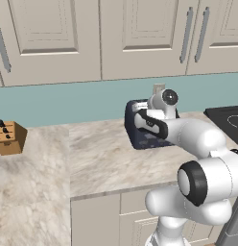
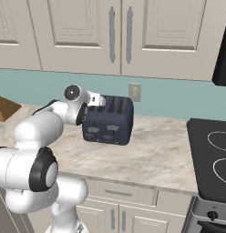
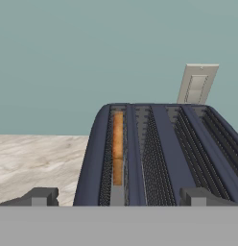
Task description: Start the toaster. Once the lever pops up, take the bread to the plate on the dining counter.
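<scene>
- Fingers of the white arm's two-finger gripper (image 3: 118, 197) stand wide apart in the hand view, nothing between them; one dark tip (image 3: 41, 196) sits low to one side, the other low to the other side. Straight ahead and just beyond them lies the boxy dark navy-blue four-slot toaster (image 3: 159, 153), its slots running away from the fingers along the line of sight. The golden-brown bread slice (image 3: 118, 146) stands on edge in the slot nearest the first tip, roughly midway between the tips, sunk low. Beyond the toaster rise the teal wall (image 3: 92, 57) and a beige wall outlet (image 3: 197, 84).
- Left base view: the gripper (image 1: 140, 117) hangs at the toaster's (image 1: 140, 139) end, close over its top. Marbled beige counter (image 1: 101, 153) lies open beside it; a tan wooden knife block (image 1: 9, 137) stands well apart.
- Right base view: the hand (image 2: 97, 99) reaches the toaster's (image 2: 110, 120) upper end; the grey panels face the counter edge. The lever probably lies lower on that front, so a downward reach seems needed. A black stovetop (image 2: 210, 154) sits well apart.
</scene>
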Robot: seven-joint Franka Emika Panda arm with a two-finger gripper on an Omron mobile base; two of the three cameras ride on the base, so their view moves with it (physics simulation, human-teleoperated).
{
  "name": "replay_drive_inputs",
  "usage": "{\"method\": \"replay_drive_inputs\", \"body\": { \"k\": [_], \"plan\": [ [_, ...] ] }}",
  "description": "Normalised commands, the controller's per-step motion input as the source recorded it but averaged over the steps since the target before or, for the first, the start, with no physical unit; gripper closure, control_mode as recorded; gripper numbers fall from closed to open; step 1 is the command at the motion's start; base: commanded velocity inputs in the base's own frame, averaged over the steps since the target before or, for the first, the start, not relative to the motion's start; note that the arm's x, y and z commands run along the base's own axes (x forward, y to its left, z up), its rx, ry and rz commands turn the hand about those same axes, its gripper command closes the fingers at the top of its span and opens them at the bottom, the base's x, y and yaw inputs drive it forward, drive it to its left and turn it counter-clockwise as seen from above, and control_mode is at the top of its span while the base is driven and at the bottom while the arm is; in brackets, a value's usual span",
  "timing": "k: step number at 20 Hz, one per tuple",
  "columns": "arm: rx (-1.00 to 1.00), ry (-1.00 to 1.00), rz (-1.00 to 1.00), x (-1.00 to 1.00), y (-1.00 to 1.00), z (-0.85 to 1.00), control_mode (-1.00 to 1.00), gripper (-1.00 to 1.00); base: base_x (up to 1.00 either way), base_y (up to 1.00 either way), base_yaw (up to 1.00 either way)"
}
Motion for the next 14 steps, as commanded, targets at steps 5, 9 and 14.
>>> {"method": "replay_drive_inputs", "body": {
  "k": [5, 9, 14],
  "plan": [
    [0.00, 0.00, 0.00, 0.00, 0.00, 0.00, -1.00, -1.00, 0.00, 0.00, 0.00],
    [0.00, 0.00, 0.00, 0.00, 0.00, 0.00, -1.00, -1.00, 0.00, 0.00, 0.00],
    [0.00, 0.00, 0.00, 0.00, 0.00, 0.00, -1.00, -1.00, 0.00, 0.00, 0.00]
  ]
}}
